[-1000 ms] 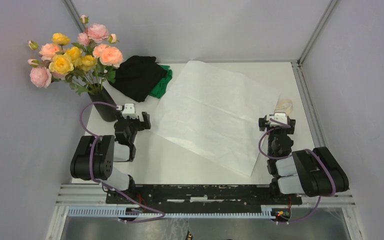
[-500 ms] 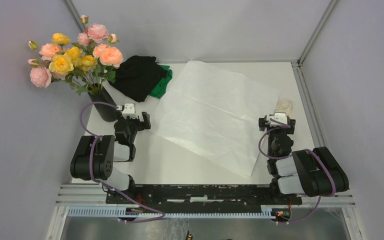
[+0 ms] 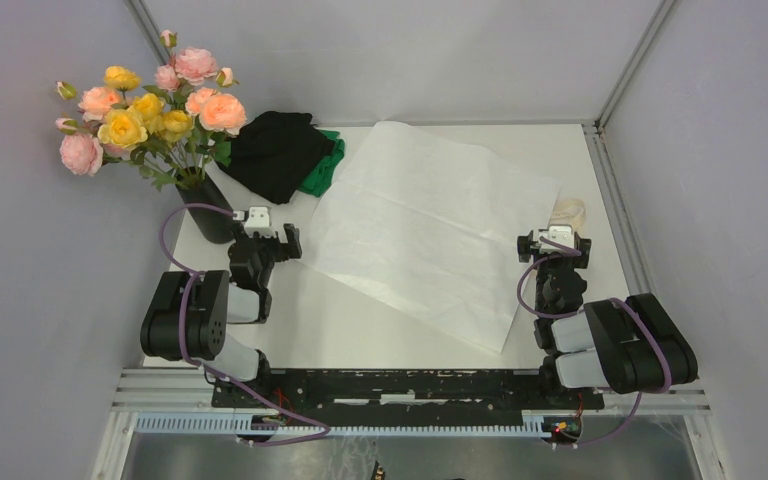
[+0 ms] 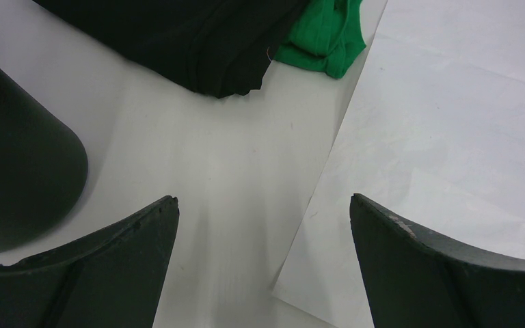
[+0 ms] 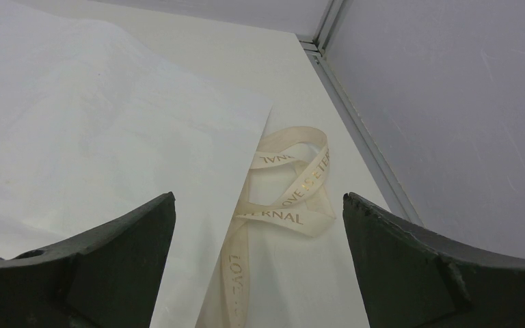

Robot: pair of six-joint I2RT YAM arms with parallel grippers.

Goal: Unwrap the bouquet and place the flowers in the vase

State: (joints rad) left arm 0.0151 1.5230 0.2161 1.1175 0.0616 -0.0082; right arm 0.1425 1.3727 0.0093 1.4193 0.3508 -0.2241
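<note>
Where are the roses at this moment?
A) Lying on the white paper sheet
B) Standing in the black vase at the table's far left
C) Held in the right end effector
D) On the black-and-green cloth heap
B: the roses rise from the black vase, and the white paper sheet lies flat with nothing on it.

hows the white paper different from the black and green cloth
The paper is white; the cloth is black and green. The paper lies spread flat; the cloth is bunched in a heap. The paper covers far more of the table than the cloth. Both lie on the table.
</note>
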